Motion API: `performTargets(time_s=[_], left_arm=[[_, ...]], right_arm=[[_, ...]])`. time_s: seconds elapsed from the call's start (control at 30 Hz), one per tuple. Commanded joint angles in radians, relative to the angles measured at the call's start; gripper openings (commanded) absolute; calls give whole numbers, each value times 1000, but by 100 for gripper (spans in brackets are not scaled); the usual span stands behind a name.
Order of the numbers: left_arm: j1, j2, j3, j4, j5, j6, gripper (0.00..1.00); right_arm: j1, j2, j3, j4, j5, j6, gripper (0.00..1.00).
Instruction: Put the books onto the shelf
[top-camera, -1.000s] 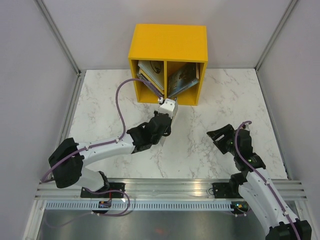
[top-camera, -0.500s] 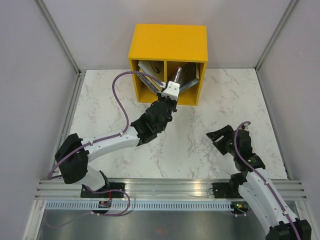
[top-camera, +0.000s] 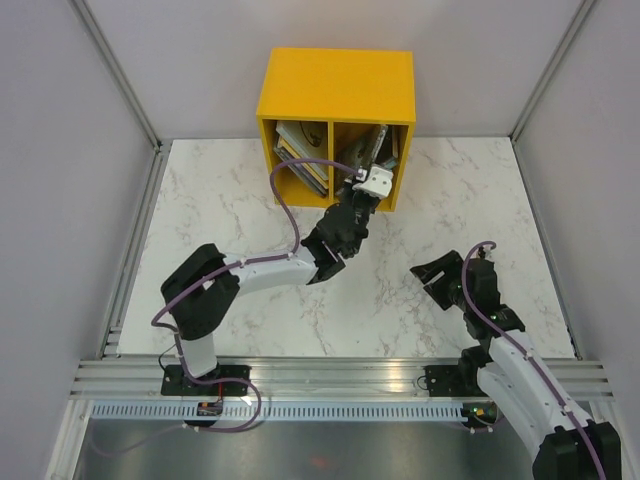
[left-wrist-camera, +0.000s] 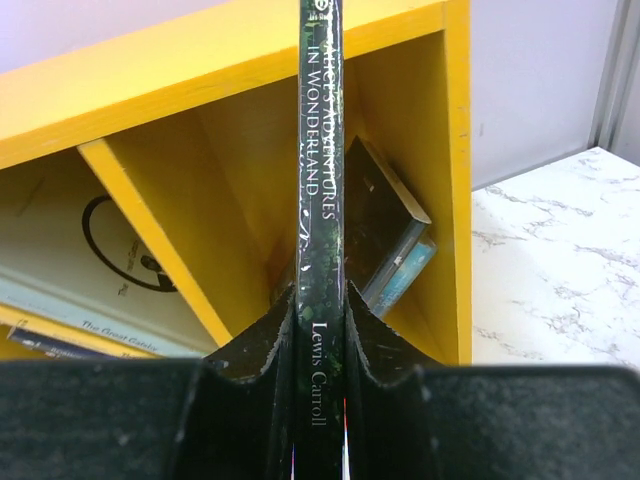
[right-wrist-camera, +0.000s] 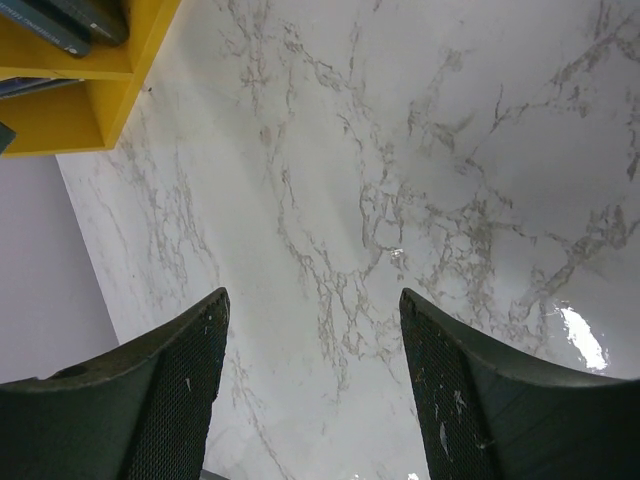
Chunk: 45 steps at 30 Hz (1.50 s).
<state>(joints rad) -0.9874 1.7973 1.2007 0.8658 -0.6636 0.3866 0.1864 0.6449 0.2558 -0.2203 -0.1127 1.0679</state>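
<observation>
My left gripper (left-wrist-camera: 320, 300) is shut on a dark green book (left-wrist-camera: 320, 190), whose upright spine reads "Alice's Adventures in Wonderland". It holds the book at the mouth of the right compartment of the yellow shelf (left-wrist-camera: 200, 50), just right of the divider (left-wrist-camera: 150, 220). From above, the left gripper (top-camera: 368, 168) reaches into that right opening of the shelf (top-camera: 335, 85). Other books (left-wrist-camera: 385, 215) lean inside the right compartment. A light book with a black oval outline (left-wrist-camera: 60, 240) lies in the left one. My right gripper (right-wrist-camera: 312, 300) hangs open and empty over the marble.
The marble table (top-camera: 400, 240) spreads in front of the shelf, with grey walls on both sides. My right gripper (top-camera: 432, 275) sits near the table's right front. A corner of the shelf (right-wrist-camera: 60, 130) shows at the top left of the right wrist view.
My left arm has stretched forward and to the right, carrying the book from in front of the divider to the right compartment's mouth. The right arm has hardly moved.
</observation>
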Motion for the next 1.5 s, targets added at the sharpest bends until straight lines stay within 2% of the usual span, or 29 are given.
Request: performTargets(time_s=[0.0, 0.33, 0.6, 0.73, 0.97, 1.27, 1.47], left_arm=[[7, 51, 109, 280, 21, 165, 2], [67, 201, 212, 383, 128, 232, 2], [111, 293, 266, 469, 229, 382, 2], [160, 309, 228, 516, 294, 348, 2], [260, 370, 189, 467, 253, 166, 2], [289, 370, 51, 470, 255, 109, 2], [288, 347, -4, 314, 292, 74, 2]], right_arm=[[2, 35, -30, 105, -4, 1, 73], [4, 220, -59, 301, -27, 1, 73], [4, 377, -70, 452, -48, 9, 72], [4, 444, -70, 527, -57, 17, 71], [2, 533, -47, 581, -84, 26, 70], [4, 504, -59, 572, -85, 38, 69], [2, 434, -79, 533, -82, 52, 68]])
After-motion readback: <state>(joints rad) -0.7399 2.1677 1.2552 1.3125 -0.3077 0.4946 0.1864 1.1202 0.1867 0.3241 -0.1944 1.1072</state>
